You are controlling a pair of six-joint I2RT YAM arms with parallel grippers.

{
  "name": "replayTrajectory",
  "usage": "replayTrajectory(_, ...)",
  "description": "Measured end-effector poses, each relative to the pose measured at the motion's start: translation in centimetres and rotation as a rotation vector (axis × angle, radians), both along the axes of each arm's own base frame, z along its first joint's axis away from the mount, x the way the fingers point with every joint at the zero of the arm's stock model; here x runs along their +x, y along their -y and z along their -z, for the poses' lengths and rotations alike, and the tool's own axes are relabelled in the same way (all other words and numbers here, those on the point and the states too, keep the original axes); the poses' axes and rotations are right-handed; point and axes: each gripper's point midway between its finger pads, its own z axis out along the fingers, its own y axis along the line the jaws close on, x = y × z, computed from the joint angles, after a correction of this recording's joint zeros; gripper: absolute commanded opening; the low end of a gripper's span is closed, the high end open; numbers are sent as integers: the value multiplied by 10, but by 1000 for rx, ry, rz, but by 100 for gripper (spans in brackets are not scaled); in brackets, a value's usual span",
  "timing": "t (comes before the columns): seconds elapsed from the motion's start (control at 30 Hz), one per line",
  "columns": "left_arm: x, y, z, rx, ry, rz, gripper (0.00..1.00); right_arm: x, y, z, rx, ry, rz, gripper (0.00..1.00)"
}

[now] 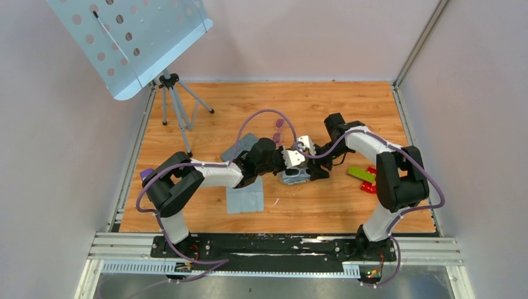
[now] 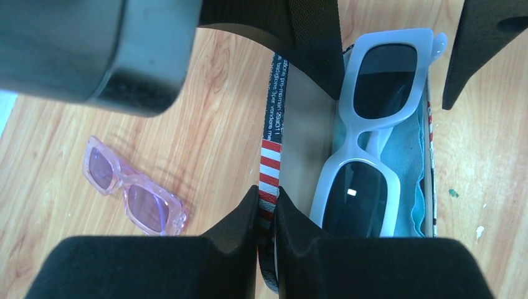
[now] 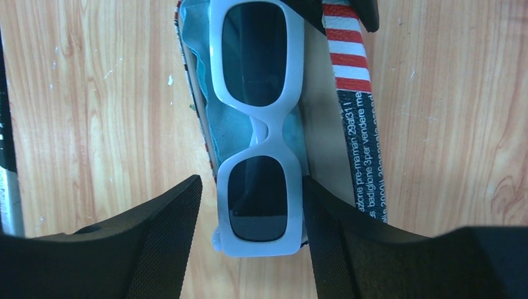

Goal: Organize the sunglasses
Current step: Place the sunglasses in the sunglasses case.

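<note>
The small purple-pink sunglasses (image 2: 134,196) lie flat on the wooden table left of the case, touched by neither gripper; in the top view they (image 1: 278,128) lie behind both grippers. The flag-patterned case (image 2: 270,156) lies open, holding a white-framed pair with dark lenses (image 2: 373,124) on a teal cloth. My left gripper (image 2: 268,199) is shut on the case's striped edge. My right gripper (image 3: 250,187) is open, its fingers either side of the near end of the white pair (image 3: 256,118) in the case (image 3: 348,56). Both grippers meet over the case (image 1: 296,176).
A plain grey case (image 1: 240,146) lies left of the left gripper (image 1: 287,159), and a grey cloth (image 1: 245,198) lies nearer the arm bases. Green (image 1: 361,173) and red (image 1: 371,180) items lie by the right arm. A tripod music stand (image 1: 177,106) stands at the back left.
</note>
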Motion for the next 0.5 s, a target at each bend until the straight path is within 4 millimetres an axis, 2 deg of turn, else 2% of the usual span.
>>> replayTrajectory(0.5, -3, 23, -28, -115, 57, 71, 0, -16, 11, -33, -19, 43, 112, 69)
